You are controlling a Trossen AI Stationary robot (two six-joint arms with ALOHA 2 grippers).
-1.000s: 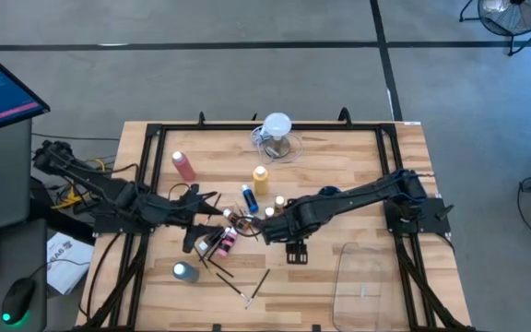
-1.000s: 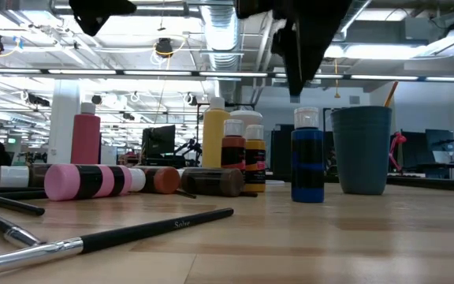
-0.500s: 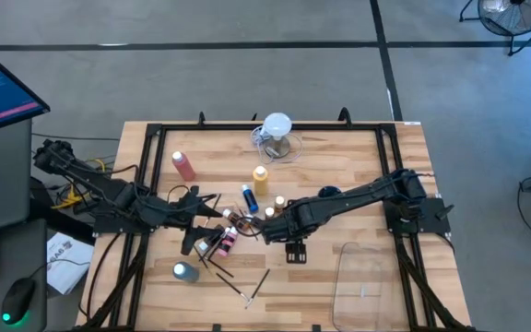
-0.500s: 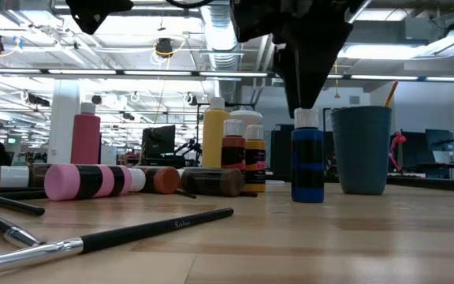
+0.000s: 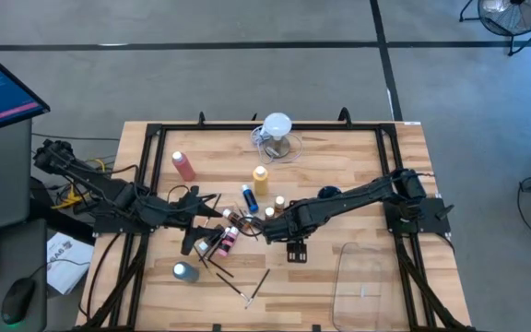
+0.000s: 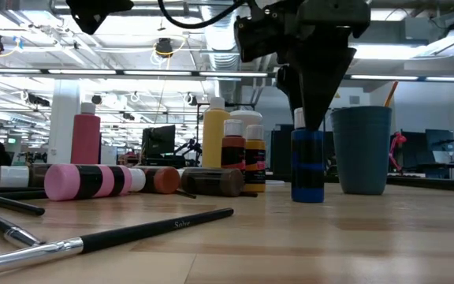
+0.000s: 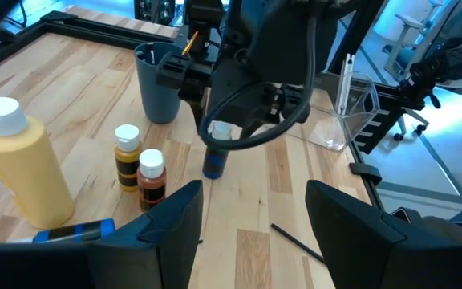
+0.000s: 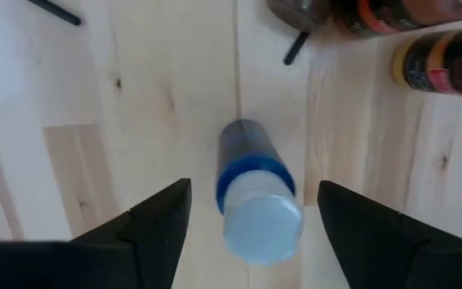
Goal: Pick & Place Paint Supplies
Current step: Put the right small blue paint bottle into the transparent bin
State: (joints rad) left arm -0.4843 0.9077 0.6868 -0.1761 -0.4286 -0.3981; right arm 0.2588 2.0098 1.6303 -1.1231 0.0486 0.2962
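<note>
Right pincer (image 8: pixel 247 221) open, poised directly over the small blue paint bottle (image 8: pixel 251 189), 1 finger (image 8: pixel 163 233) on each side of its white cap, no contact visible. Same bottle upright on the worktop (image 6: pixel 353 237) in the low view, near the middle of the clutter, just beside a grey-blue cup (image 6: pixel 361 150); dark wrist of the right arm (image 5: pixel 339 203) covering the top of the cap there. Seen from the left wrist, blue bottle (image 7: pixel 215 160) standing under the right arm's bulk.

Left pincer (image 7: pixel 251 217) open too, holding nothing, hovering well up at the left of the pile and aimed at it.

Elsewhere on the worktop: tall yellow squeeze bottle (image 6: pixel 215 146) upright, 2 small white-capped bottles, 1 red-brown (image 6: pixel 233 154) and 1 yellow (image 6: pixel 254 158), standing just beside it. Pink-red squeeze bottle (image 6: pixel 86 140) upright, well apart to the left rear. Pink bottle (image 6: pixel 85 181) and a brown one (image 6: pixel 211 181) lying on their sides. Thin dark paintbrush (image 6: pixel 132 233) lying across the near boards. Lamp with white round top (image 5: pixel 277 134) at the far edge. Clear bin (image 5: pixel 367 277) at the near right corner.
</note>
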